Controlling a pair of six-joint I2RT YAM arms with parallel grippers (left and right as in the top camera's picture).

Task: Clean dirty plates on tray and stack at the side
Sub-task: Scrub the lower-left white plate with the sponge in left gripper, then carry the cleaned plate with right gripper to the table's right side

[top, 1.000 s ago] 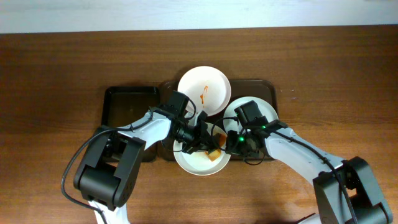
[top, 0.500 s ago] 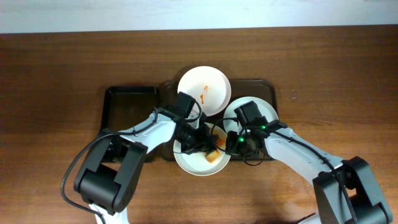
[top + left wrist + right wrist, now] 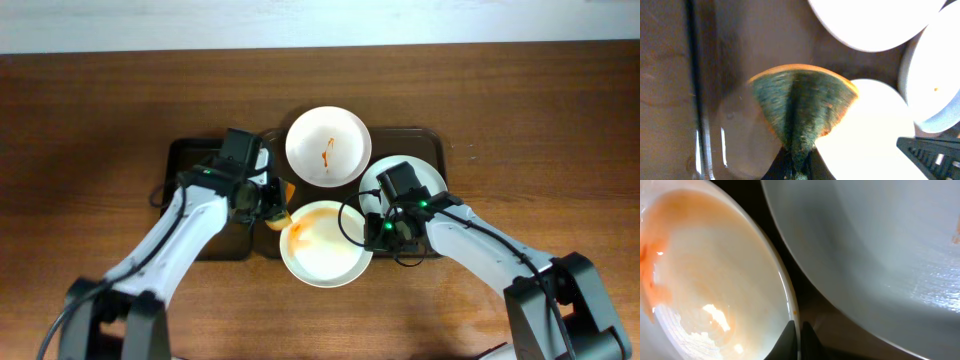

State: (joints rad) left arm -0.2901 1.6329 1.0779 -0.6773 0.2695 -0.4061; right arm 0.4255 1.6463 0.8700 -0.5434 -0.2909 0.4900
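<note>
— Nearest item?

— Near plate [image 3: 325,258]. Recorded at the near edge of the tray [image 3: 408,138], lapped over its near rim. Marked with an orange sauce smear [image 3: 295,232] on the far-left part; appeared pale and wiped elsewhere.

— Held?

— Pinched at the right rim by the right gripper [image 3: 799,332], jaws clenched on the rim's edge.

— Wiping tool?

— Sponge [image 3: 802,107]. Folded, green-faced, orange-edged. Clamped in the left gripper [image 3: 794,162]. Logged over bare tray just left of the near plate, between it and the black tray [image 3: 195,160]. Seemed apart from the plate, though could not be confirmed.

— Bearing for the coming move?

— Smear noted to the right of the sponge and slightly nearer. Left arm judged much the closer of the two. Judged to call for a move leftward, away from the plate and over the black tray, with the right-hand pinch left to steady the rim.

— Farther back?

— Right plate [image 3: 425,178]. Partly hidden under the right arm, just beside the near plate. Then far plate [image 3: 328,146], farthest on the tray, entered with a red squiggle [image 3: 325,152] unwiped. Nothing stacked at the side yet.
</note>
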